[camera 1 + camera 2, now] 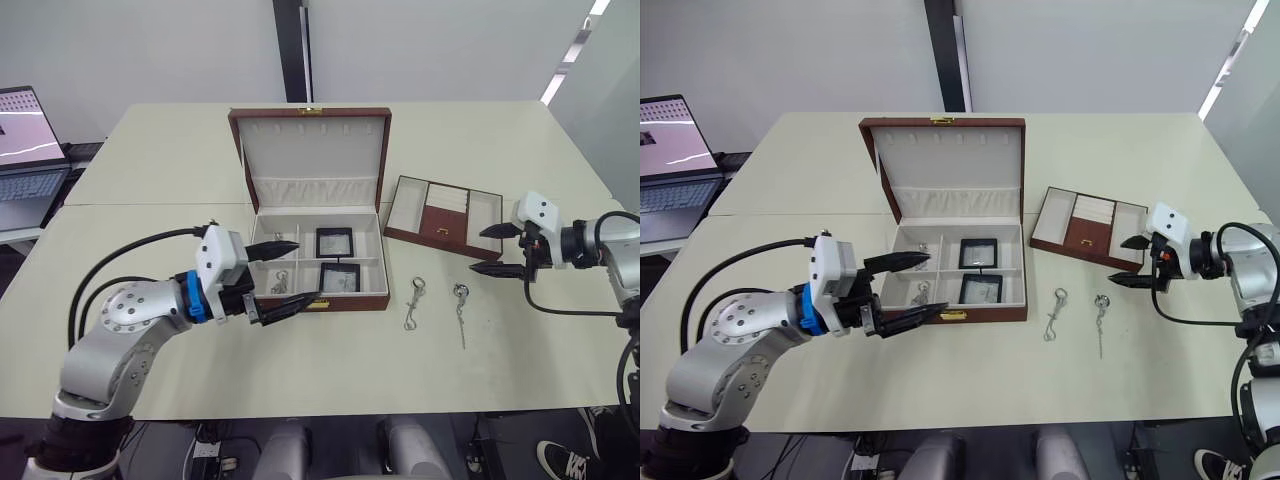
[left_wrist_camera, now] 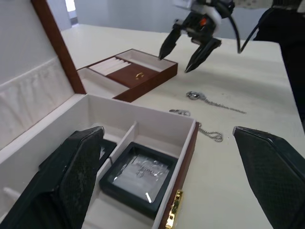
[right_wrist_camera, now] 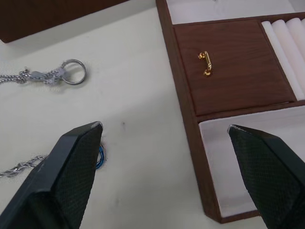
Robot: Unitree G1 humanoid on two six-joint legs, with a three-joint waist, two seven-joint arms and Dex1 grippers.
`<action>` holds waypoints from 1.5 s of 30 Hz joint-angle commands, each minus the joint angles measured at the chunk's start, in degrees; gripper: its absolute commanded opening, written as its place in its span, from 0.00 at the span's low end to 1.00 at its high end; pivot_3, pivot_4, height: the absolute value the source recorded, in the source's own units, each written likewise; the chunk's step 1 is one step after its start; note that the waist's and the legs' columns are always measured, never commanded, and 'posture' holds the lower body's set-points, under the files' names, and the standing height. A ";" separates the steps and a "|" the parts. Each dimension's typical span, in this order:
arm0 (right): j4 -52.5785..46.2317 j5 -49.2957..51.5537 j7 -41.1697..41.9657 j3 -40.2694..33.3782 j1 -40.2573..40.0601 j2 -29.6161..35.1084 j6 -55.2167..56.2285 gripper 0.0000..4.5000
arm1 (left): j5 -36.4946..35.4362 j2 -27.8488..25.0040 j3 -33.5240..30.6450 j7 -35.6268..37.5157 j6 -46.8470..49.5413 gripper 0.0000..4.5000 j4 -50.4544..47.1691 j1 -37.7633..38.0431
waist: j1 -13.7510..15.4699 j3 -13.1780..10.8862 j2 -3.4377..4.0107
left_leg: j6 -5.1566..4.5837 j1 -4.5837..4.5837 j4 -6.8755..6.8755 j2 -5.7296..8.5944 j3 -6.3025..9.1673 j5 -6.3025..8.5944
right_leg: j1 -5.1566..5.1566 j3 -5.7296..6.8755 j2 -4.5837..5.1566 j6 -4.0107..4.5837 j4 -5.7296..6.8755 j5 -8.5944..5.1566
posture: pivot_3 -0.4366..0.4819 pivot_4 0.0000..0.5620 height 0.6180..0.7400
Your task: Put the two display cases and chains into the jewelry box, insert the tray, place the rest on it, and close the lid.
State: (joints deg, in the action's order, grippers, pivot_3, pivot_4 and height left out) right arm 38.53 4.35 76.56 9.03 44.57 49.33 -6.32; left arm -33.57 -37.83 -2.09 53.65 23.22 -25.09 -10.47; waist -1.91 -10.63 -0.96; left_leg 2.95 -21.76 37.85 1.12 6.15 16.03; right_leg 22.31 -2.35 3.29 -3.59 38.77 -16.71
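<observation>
The jewelry box (image 1: 376, 300) stands open at the table's middle with its lid (image 1: 315, 150) upright. Both display cases (image 1: 335, 242) (image 1: 340, 277) lie in its right compartments. The two chains (image 1: 923, 249) (image 1: 921, 292) rest in the left compartments, partly behind my left gripper (image 1: 308, 269). That gripper hovers open over the box's front left with nothing in it. To the right of the box the tray (image 1: 447, 222) sits on the table. My right gripper (image 1: 477, 250) is open and empty at the tray's near right corner.
Two thin silver ring-topped pieces (image 1: 414, 302) (image 1: 461, 310) lie on the table in front of the tray. An open laptop (image 1: 25, 150) stands on a side table at the far left. The table's seam runs behind the box.
</observation>
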 commanded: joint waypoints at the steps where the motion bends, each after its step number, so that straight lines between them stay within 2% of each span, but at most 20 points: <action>1: 5.75 -2.88 0.28 0.94 3.89 -1.38 4.24 0.99 | 1.32 2.00 1.93 0.58 -3.16 1.00 -0.15 -1.27 | -0.01 0.00 0.00 | 0.00 0.01 0.01 0.00 -0.01 0.00 | -0.01 0.00 0.00 0.00 0.01 0.00 | 0.48 0.27 1.00; 10: 17.68 -7.43 -0.28 2.52 9.35 -5.29 9.87 0.99 | 4.30 5.38 3.71 0.31 -7.14 1.00 1.29 -0.91 | -0.03 0.00 0.00 | 0.01 0.01 0.01 0.02 -0.01 -0.01 | -0.01 -0.01 0.01 0.00 0.03 0.00 | 0.48 0.27 1.00; 14: 20.63 -8.54 -0.67 2.42 10.49 -6.18 11.39 0.80 | 4.75 5.87 3.85 0.25 -7.88 1.00 1.35 -0.35 | -0.06 0.00 0.01 | 0.01 0.02 0.02 0.01 -0.01 -0.01 | 0.00 -0.02 0.01 0.00 0.04 0.00 | 0.48 0.27 1.00; 18: 22.74 -9.21 -1.58 2.13 11.51 -6.75 12.47 0.50 | 5.01 6.17 3.94 0.09 -8.27 1.00 1.50 0.04 | -0.08 0.00 0.01 | 0.01 0.02 0.02 0.02 -0.01 -0.01 | 0.00 -0.03 0.01 0.00 0.05 0.00 | 0.48 0.27 1.00; 28: 24.73 -9.57 -2.10 0.93 12.21 -7.21 13.29 0.00 | 6.19 7.07 4.15 0.26 -10.21 1.00 3.22 -0.19 | -0.06 0.00 0.01 | 0.02 0.02 0.02 0.02 -0.01 -0.01 | 0.00 -0.02 0.01 0.00 0.05 0.00 | 0.48 0.27 1.00; 39: 21.12 -7.69 0.63 -1.21 10.88 -4.48 11.92 0.00 | 7.23 8.48 5.05 0.11 -12.17 1.00 4.47 -0.27 | -0.03 -0.01 0.02 | 0.01 0.01 0.02 0.02 -0.01 -0.01 | 0.00 -0.02 0.01 0.00 0.06 0.00 | 0.48 0.27 1.00; 42: 16.21 -6.39 2.56 -2.46 8.54 -2.34 10.12 0.00 | 7.24 8.47 4.39 -0.35 -12.51 1.00 4.37 0.45 | 0.01 -0.02 0.04 | 0.01 0.01 0.03 0.03 -0.01 -0.01 | 0.01 -0.03 0.03 0.00 0.06 0.00 | 0.48 0.27 1.00; 45: 5.29 -3.05 5.44 -4.91 2.73 1.41 4.99 0.00 | 7.06 8.06 3.26 -0.77 -12.97 1.00 3.99 2.45 | 0.06 -0.02 0.05 | 0.00 0.00 0.02 0.04 0.00 0.00 | 0.01 -0.02 0.04 0.00 0.05 0.00 | 0.48 0.27 1.00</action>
State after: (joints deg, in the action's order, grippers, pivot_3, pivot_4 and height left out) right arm 50.91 -1.97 80.08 7.19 48.90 48.00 1.44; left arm -26.26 -29.57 2.73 53.15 11.67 -19.88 -9.14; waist -1.85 -10.64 -0.91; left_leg 2.95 -21.76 37.87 1.16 6.16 16.03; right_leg 22.31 -2.37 3.33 -3.59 38.82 -16.71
